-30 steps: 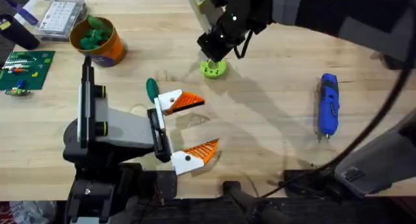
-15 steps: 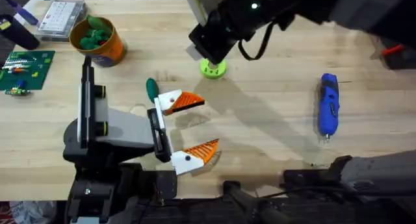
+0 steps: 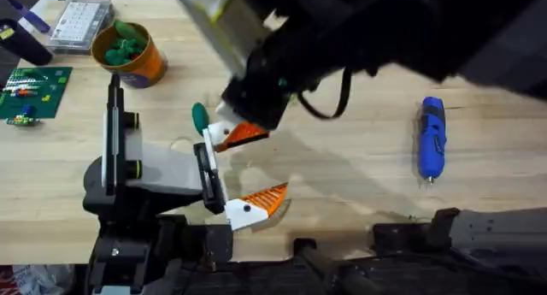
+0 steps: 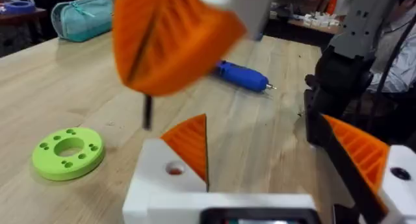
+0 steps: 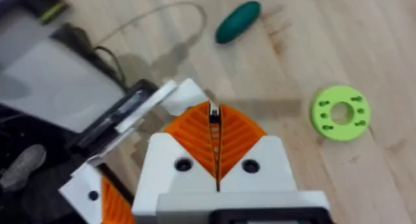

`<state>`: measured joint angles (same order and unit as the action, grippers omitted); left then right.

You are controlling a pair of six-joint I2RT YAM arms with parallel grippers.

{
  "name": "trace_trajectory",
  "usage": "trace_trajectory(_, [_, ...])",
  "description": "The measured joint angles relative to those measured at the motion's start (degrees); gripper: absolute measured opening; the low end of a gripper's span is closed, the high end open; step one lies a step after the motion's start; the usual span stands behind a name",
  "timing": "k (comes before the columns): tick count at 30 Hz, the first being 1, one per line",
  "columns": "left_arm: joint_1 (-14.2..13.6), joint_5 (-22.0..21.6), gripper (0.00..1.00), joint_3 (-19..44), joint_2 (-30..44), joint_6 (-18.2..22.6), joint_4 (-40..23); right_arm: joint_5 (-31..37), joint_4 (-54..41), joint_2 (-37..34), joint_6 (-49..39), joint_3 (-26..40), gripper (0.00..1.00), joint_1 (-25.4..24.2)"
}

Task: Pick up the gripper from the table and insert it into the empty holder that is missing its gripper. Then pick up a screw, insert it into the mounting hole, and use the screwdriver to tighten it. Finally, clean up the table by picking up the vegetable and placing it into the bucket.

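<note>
The grey-white holder (image 3: 149, 168) stands at the lower left and is my left gripper (image 3: 267, 164). Its two orange-tipped fingers are spread apart with nothing between them. The upper gripper finger (image 3: 237, 134) sits in it, with a mounting hole (image 4: 174, 169) in its white base. My right gripper (image 5: 214, 120) hovers just above that finger, shut on a thin dark screw (image 4: 147, 113). The blue screwdriver (image 3: 432, 138) lies at the right. The green vegetable (image 3: 199, 117) lies beside the holder. The orange bucket (image 3: 130, 56) stands at the back left.
A green ring (image 5: 340, 112) lies on the table past the vegetable, under my right arm in the overhead view. A clear parts box (image 3: 79, 21) and a green circuit board (image 3: 30, 90) sit at the far left. The bucket holds green pieces.
My right arm has swung left and toward the front, from above the green ring to above the holder's upper finger. It now covers the ring in the overhead view.
</note>
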<state>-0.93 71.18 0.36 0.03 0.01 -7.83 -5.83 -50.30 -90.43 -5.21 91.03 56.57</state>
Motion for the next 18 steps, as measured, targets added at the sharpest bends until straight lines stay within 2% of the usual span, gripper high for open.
trace_trajectory(8, [0.0, 0.0, 0.992, 0.0, 0.0, 0.0, -0.01, -0.99, -0.97, 0.0, 0.52, 0.94, 0.013, 5.09])
trace_trajectory(18, [0.0, 0.0, 0.992, 0.0, 0.0, 0.0, 0.01, 0.48, -1.1, 0.0, 0.7, 1.06, 0.013, 4.98])
